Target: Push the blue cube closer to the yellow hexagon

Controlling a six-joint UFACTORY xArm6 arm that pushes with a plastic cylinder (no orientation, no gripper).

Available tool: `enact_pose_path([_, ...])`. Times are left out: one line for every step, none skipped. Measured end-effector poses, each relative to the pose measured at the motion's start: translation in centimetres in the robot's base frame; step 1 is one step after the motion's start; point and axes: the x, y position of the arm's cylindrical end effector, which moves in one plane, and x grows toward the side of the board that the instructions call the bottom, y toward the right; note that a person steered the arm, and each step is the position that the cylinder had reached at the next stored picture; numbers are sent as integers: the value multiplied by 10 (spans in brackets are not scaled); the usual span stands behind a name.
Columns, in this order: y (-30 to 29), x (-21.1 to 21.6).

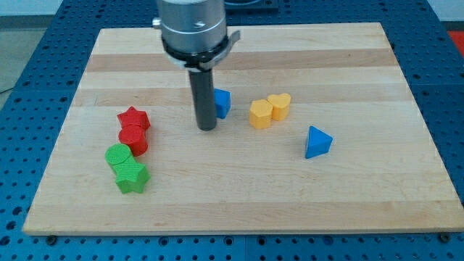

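- the bench is a pale wooden board resting on a blue perforated surface.
- my tip sits just left of the blue cube, with the rod hiding the cube's left part; whether they touch i cannot tell.
- there is no gripper on this arm, only the straight dark rod, so nothing is held.
- the blue cube lies a little above the middle of the bench, to the view's left of the yellow hexagon, with a small gap of bare wood between them.
- a yellow heart touches the hexagon on its right side, slightly nearer the view's top.
- a blue triangular block stands apart, toward the view's lower right of the yellow pair.
- on the view's left, a red star sits against a red cylinder just below it.
- below those, a green cylinder touches a green star.
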Motion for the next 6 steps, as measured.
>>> enact_pose_path([-55,-11])
enact_pose_path([-85,-45])
enact_pose_path([-75,-72])
enact_pose_path([-45,-67])
enact_pose_path([-26,-48])
enact_pose_path([-12,-42])
